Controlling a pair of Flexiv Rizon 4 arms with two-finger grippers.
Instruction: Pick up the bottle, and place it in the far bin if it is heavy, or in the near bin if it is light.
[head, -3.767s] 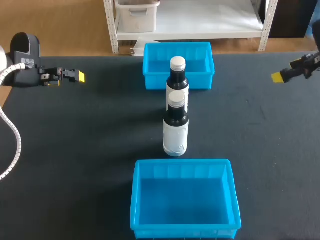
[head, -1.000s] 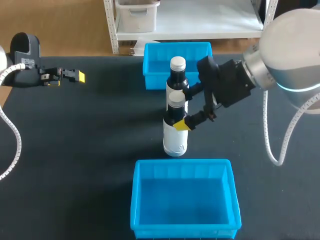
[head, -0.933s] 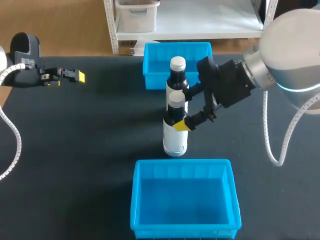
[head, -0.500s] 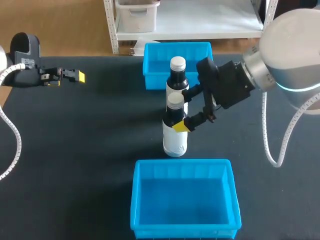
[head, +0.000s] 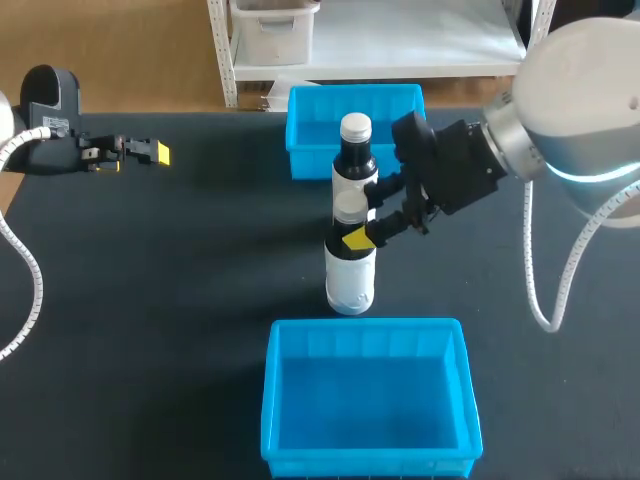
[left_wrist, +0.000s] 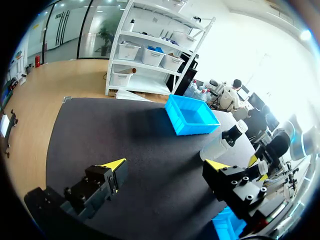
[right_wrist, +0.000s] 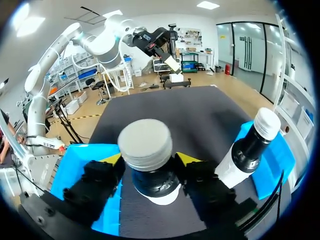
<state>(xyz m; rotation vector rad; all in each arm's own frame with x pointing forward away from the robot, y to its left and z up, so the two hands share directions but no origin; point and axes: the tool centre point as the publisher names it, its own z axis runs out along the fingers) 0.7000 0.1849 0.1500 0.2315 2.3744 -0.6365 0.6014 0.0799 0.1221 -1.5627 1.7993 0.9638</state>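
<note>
Bottle (right_wrist: 148, 165) neck between right fingers (right_wrist: 113, 159)

Bottle (head: 350, 285) dark, white label, grey cap; far bin (head: 305, 163), near bin (head: 272, 400) blue.

My head camera overlooks the whole desk (head: 150, 300) from above. The right wrist camera hugs the near bottle (right_wrist: 146, 150); the left's sees it distantly.

The near bottle (head: 351, 272), dark with a white label and pale cap, stands upright between the two blue bins (its neck between the right gripper's closing fingers). A matching far bottle (head: 355, 152) stands just behind it, in front of the far bin (head: 300, 140). The near bin (head: 272, 400) lies open in front.
</note>
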